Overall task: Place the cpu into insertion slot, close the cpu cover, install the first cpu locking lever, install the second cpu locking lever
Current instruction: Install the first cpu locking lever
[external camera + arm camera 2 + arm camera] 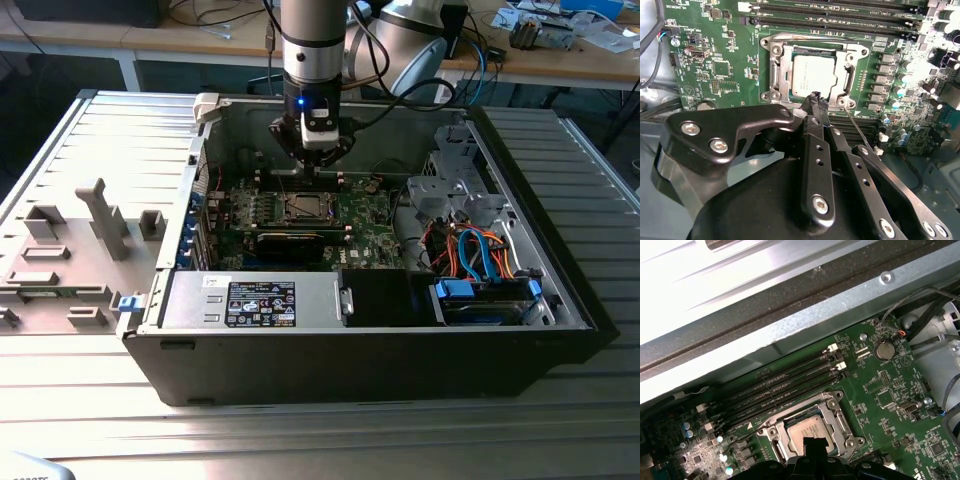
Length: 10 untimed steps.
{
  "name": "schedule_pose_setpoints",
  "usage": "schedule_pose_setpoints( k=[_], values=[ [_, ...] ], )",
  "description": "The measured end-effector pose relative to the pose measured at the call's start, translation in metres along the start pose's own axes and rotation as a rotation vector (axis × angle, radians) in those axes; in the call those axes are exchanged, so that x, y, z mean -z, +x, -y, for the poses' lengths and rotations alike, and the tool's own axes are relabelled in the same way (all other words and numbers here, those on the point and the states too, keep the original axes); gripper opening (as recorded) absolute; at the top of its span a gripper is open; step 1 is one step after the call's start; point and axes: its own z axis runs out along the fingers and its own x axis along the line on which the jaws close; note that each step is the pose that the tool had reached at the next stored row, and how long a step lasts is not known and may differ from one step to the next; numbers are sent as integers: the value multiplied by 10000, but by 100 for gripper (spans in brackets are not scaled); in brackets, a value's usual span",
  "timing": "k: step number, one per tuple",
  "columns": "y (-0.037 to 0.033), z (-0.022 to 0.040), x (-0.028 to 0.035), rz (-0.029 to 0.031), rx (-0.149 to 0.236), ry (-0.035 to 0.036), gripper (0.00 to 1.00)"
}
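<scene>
Exterior view, from 9 o'clock across to 3 o'clock: grey fixture plate [70, 250] outside the open computer case [330, 375], then green motherboard [350, 215] with the insertion slot [303, 207] at about 10 o'clock from the case's middle, then cables and drive cage [455, 180] at 3 o'clock. Just at 12 o'clock of the slot, the gripper [316, 168], low over the board.

Both wrist views: the cpu [812, 75] [807, 430] already seated flat in the slot, silver cpu cover [785, 75] [832, 415] down around it, so those two steps look done. Claw [815, 97] [812, 442] pressed together at the cover's near edge, nothing seen pinched between the tips.

Second wrist view: thin lever rod [855, 125] standing out slantwise from the socket's corner, seemingly unlatched. Another rod [815, 36] along the far rim; latched or not, cannot tell. Lever work judged unfinished.
</scene>
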Motion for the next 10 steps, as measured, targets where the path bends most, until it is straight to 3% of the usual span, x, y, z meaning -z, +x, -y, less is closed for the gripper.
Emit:
schedule_pose_setpoints(
  k=[10],
  values=[
    [0,0,0,-3,140,-5,11]
  ],
)
